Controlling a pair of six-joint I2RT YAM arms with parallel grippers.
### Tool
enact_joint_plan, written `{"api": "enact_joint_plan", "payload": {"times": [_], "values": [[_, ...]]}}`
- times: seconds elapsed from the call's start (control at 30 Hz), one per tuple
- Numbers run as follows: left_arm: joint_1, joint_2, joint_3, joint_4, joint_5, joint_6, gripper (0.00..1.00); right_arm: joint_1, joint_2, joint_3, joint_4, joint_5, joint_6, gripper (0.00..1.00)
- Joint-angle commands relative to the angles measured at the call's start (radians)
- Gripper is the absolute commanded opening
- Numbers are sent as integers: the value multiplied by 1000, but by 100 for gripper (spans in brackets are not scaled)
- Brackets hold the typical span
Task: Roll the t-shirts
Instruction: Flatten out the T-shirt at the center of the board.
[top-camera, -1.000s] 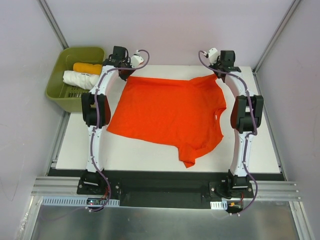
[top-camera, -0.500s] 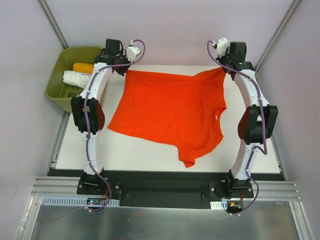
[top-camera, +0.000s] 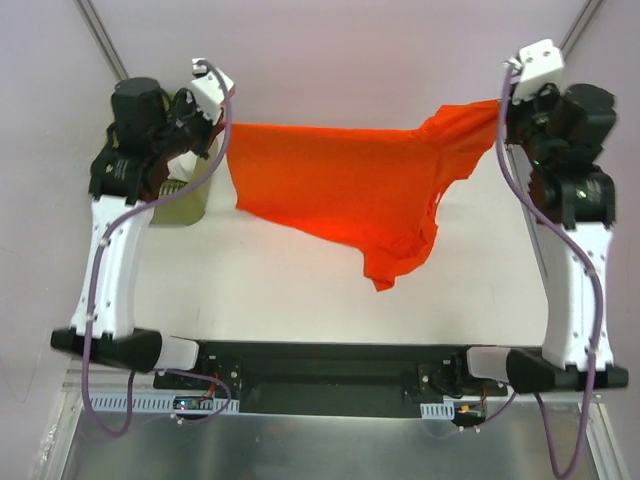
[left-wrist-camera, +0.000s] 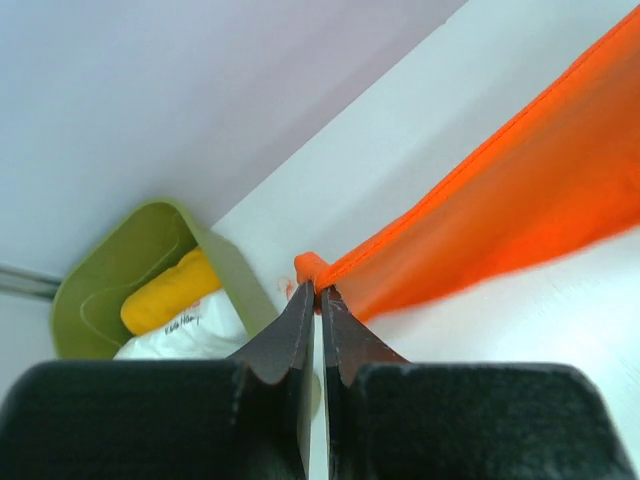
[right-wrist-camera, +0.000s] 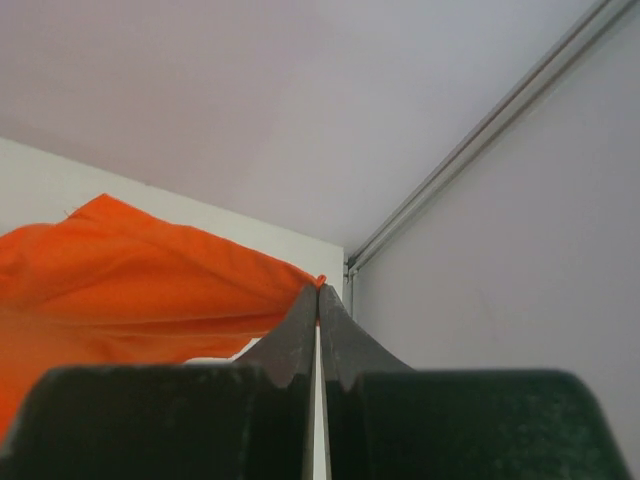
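A bright red-orange t-shirt (top-camera: 340, 185) hangs in the air, stretched between both raised arms, with a sleeve drooping low at the front right. My left gripper (top-camera: 226, 128) is shut on the shirt's left corner; in the left wrist view the gripper (left-wrist-camera: 318, 288) pinches a small bunch of that t-shirt (left-wrist-camera: 500, 210). On the far right my right gripper (top-camera: 500, 105) is shut on the other corner, and the right wrist view shows this gripper (right-wrist-camera: 318, 288) nipping the t-shirt (right-wrist-camera: 130, 275) at its edge.
The olive green bin (top-camera: 185, 205) stands at the table's back left, mostly hidden behind my left arm; it (left-wrist-camera: 100, 290) holds a yellow roll (left-wrist-camera: 165, 292) and a white roll (left-wrist-camera: 180, 335). The white table (top-camera: 300, 290) lies below the shirt. Grey walls close in on both sides.
Both arms have risen high and spread apart, lifting the shirt off the table; it was lying flat before and now hangs stretched between the grippers.
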Motion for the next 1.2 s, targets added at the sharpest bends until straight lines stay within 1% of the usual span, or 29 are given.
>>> {"api": "enact_joint_plan", "payload": {"times": [0.0, 0.03, 0.17, 0.2, 0.23, 0.3, 0.37, 0.47, 0.5, 0.53, 0.63, 0.7, 0.77, 0.83, 0.87, 0.93, 0.97, 1.03, 1.07, 1.1, 1.17], "values": [[1, -203, -132, -59, 14, -5, 0, 2, -212, -18, -104, -16, 54, 1], [1, -279, -147, -71, -2, 0, 0, 2, -243, -20, -144, -19, 64, 1], [5, -458, -210, -101, -52, 47, 0, 5, -410, -11, -239, -35, 80, 1], [5, -487, -220, -102, -59, 56, 0, 3, -438, -8, -257, -93, 75, 1], [7, -542, -223, -107, -67, 67, 0, 5, -496, -3, -288, -116, 71, 1], [8, -603, -211, -113, -73, 99, 0, 2, -545, 15, -307, -163, 58, 1], [8, -623, -186, -113, -79, 116, 0, 0, -579, 49, -330, -177, 60, 1], [8, -624, -109, -113, -84, 121, 0, -6, -538, 208, -388, -170, 71, 1], [8, -605, -59, -111, -81, 119, 0, -11, -526, 247, -397, -165, 77, 1], [8, -591, -31, -110, -76, 119, 0, -14, -509, 323, -399, -162, 83, 1], [8, -510, 88, -104, -82, 107, 0, -23, -440, 434, -362, -150, 111, 0], [8, -438, 162, -95, -75, 107, 0, -26, -397, 451, -309, -133, 114, 1], [8, -401, 178, -88, -63, 127, 0, -26, -387, 388, -261, -128, 103, 1], [8, -364, 129, -79, -38, 150, 0, -26, -401, 294, -180, -122, 95, 1], [8, -357, 56, -75, -32, 171, 0, -27, -409, 193, -155, -124, 95, 1], [8, -332, -34, -64, 5, 207, 0, -26, -420, 85, -120, -136, 91, 1], [8, -324, -134, -56, 16, 216, 0, -27, -420, -25, -113, -145, 89, 1], [8, -279, -234, -36, 48, 233, 0, -26, -418, -137, -100, -164, 75, 1], [8, -257, -322, -15, 86, 238, 0, -27, -410, -209, -97, -185, 48, 1], [8, -193, -356, -7, 106, 241, 0, -26, -400, -319, -86, -188, 48, 1], [7, -107, -414, 16, 172, 239, 0, -24, -348, -440, -60, -199, 42, 1]]}}
